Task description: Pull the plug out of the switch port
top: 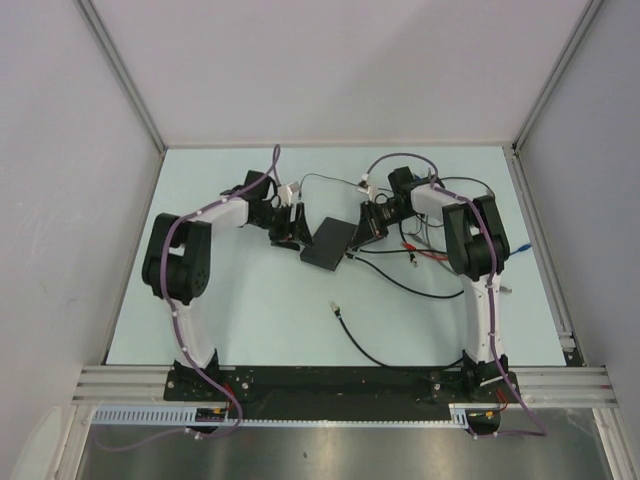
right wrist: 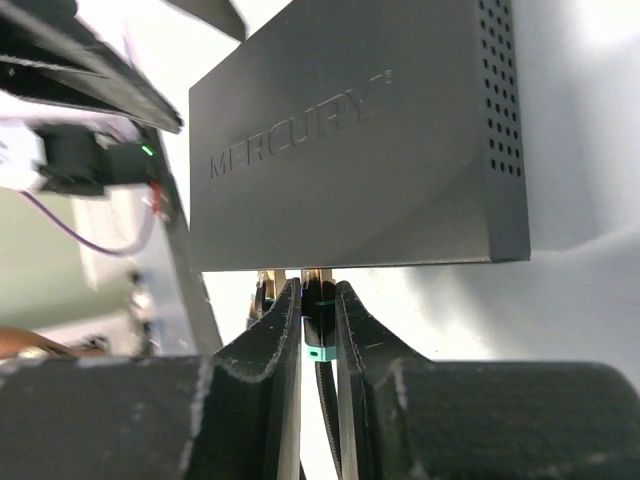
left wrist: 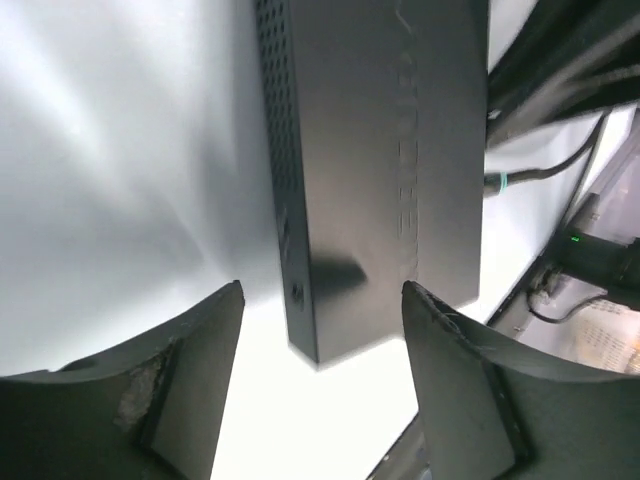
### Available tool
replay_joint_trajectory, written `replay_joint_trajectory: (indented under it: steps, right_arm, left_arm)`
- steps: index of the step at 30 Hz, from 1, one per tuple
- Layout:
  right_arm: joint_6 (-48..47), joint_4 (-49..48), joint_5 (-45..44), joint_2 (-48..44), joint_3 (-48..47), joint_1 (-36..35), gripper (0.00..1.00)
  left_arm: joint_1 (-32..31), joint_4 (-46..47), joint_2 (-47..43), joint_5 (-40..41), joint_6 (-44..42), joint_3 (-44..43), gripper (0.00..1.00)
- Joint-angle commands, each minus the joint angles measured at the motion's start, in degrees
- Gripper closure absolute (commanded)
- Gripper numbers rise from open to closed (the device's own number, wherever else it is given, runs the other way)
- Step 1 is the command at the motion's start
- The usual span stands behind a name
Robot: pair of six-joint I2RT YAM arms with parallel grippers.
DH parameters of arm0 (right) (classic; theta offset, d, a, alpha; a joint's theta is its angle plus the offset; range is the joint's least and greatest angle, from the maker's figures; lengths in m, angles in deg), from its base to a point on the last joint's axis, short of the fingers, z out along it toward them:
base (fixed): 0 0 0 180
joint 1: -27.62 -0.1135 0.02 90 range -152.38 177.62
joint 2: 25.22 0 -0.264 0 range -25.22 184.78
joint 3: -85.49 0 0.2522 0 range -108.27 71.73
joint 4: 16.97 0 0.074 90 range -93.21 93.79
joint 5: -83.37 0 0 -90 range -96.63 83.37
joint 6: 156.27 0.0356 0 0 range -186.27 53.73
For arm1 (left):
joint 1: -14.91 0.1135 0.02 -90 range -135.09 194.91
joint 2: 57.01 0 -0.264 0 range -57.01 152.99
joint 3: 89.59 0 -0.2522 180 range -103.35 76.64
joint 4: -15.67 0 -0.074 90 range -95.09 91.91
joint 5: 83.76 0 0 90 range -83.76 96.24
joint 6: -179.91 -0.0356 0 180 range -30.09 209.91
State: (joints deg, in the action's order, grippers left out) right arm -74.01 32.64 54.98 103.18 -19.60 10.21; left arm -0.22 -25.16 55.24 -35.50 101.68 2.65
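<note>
The matte-black switch box (top: 330, 243) lies flat mid-table, between the two arms. My left gripper (top: 297, 228) stands open at its left end. In the left wrist view the box (left wrist: 380, 150) reaches in between the fingers (left wrist: 200, 370) and touches neither. My right gripper (right wrist: 318, 285) is shut on the plug (right wrist: 318, 312), a black one with a teal band, right at the near edge of the box (right wrist: 350, 150). A bit of metal shows between plug and box. The switch port itself is hidden under that edge. In the top view the right gripper (top: 368, 225) covers the plug.
A second plug (right wrist: 262, 288) sits in the box just left of the held one. Loose black cable (top: 385, 355) with a free connector (top: 335, 310) lies in front of the box. Red-tipped leads (top: 415, 255) trail under the right arm. Enclosure walls ring the table.
</note>
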Motion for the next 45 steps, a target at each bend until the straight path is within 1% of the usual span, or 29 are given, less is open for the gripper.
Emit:
replay_joint_trajectory:
  steps: [1, 3, 4, 5, 6, 8, 9, 10, 11, 14, 17, 20, 23, 25, 26, 27, 28, 29, 31, 33, 36, 38, 39, 40, 42, 44, 45]
  right_arm:
    - [13.2, -9.8, 10.5, 0.4, 1.4, 1.3, 1.00]
    - [12.1, -7.8, 11.3, 3.2, 0.2, 1.2, 1.00]
    - [10.6, -6.0, 11.1, 4.0, -0.9, 1.4, 1.00]
    - [10.0, -5.5, 10.6, 4.7, -1.2, 1.4, 1.00]
    - [9.8, -5.2, 10.5, 6.0, -1.6, 1.5, 1.00]
    - [10.7, -5.2, 10.7, 7.3, -2.1, 1.7, 1.00]
    - [11.4, -5.4, 11.0, 7.9, -2.0, 1.8, 1.00]
    - [12.4, -7.1, 11.1, 8.5, -1.8, 1.7, 1.00]
    - [14.0, -8.2, 11.3, 8.6, -1.1, 1.8, 1.00]
    - [15.9, -11.8, 11.3, 8.6, 0.1, 1.5, 1.00]
    - [17.2, -12.2, 12.1, 9.1, 0.1, 1.5, 1.00]
    - [18.4, -12.5, 14.4, 9.6, 0.3, 1.5, 1.00]
    - [20.0, -12.7, 16.3, 9.5, 0.9, 1.5, 1.00]
    - [21.7, -14.2, 17.2, 9.2, 2.4, 1.4, 1.00]
    - [23.6, -15.4, 19.1, 9.2, 2.8, 1.4, 1.00]
    - [25.8, -19.4, 20.1, 9.2, 3.6, 1.4, 1.00]
    - [30.5, -21.9, 21.1, 9.0, 5.3, 1.3, 1.00]
    - [31.6, -23.8, 22.5, 8.8, 6.0, 1.3, 1.00]
    - [30.1, -23.1, 22.8, 8.6, 6.1, 1.1, 1.00]
    - [30.8, -22.8, 23.6, 9.1, 6.0, 1.1, 1.00]
    - [32.7, -24.7, 23.8, 9.0, 6.1, 1.3, 1.00]
    - [36.2, -26.8, 25.4, 9.1, 6.5, 1.1, 1.00]
    - [36.1, -27.2, 25.7, 9.1, 6.5, 1.1, 1.00]
    - [35.8, -26.6, 26.1, 9.1, 6.5, 0.8, 1.00]
    - [36.0, -25.0, 27.6, 9.6, 6.0, 0.5, 1.00]
    - [32.2, -20.5, 28.6, 10.3, 4.8, 0.7, 1.00]
    - [26.9, -14.9, 28.9, 10.7, 3.0, 0.9, 1.00]
  left_arm:
    - [0.5, -1.0, -9.1, 3.5, -4.9, 2.5, 0.36]
    - [0.3, -2.2, -9.2, 0.7, -5.7, 3.0, 0.39]
    - [0.3, -2.6, -8.5, -0.1, -5.4, 3.9, 0.39]
    - [0.3, -2.1, -8.5, -0.7, -4.3, 4.8, 0.37]
    - [0.3, -1.0, -8.7, -1.4, -3.3, 6.0, 0.31]
    - [0.3, 2.5, -8.8, -5.4, 1.0, 10.2, 0.23]
    - [0.2, 3.9, -8.7, -7.2, 2.6, 11.5, 0.21]
    - [0.1, 5.4, -8.5, -8.5, 6.1, 13.6, 0.20]
    - [-0.1, 6.3, -7.8, -8.8, 7.3, 14.4, 0.18]
    - [-0.4, 9.6, -5.7, -9.1, 10.2, 15.0, 0.19]
    - [-0.4, 10.3, -2.0, -7.5, 11.1, 13.1, 0.19]
    - [0.2, 10.7, 1.7, -7.7, 12.0, 11.3, 0.20]
    - [0.7, 13.4, 3.8, -9.0, 14.9, 11.1, 0.20]
    - [0.7, 14.2, 5.4, -9.2, 16.4, 10.5, 0.19]
    - [0.8, 14.4, 5.8, -9.2, 16.9, 10.5, 0.19]
    - [0.9, 14.6, 6.4, -9.2, 17.3, 10.4, 0.19]
    - [0.9, 14.9, 6.8, -9.4, 18.6, 10.5, 0.19]
    - [0.9, 16.2, 7.3, -9.8, 19.3, 10.6, 0.18]
    - [1.0, 16.9, 7.8, -10.6, 20.5, 10.8, 0.19]
    - [1.1, 15.8, 8.3, -9.9, 20.3, 10.3, 0.20]
    - [1.1, 12.1, 7.0, -7.4, 16.8, 9.2, 0.22]
    - [1.1, 11.9, 5.6, -5.6, 16.6, 9.7, 0.19]
    - [1.1, 12.7, 5.3, -5.9, 17.9, 10.4, 0.18]
    - [1.1, 13.2, 5.0, -6.0, 18.9, 11.1, 0.15]
    - [1.1, 13.0, 4.4, -6.0, 20.7, 12.3, 0.14]
    - [1.1, 12.0, 3.9, -5.0, 20.7, 12.7, 0.15]
    - [1.1, 11.2, 3.6, -4.5, 20.2, 12.9, 0.15]
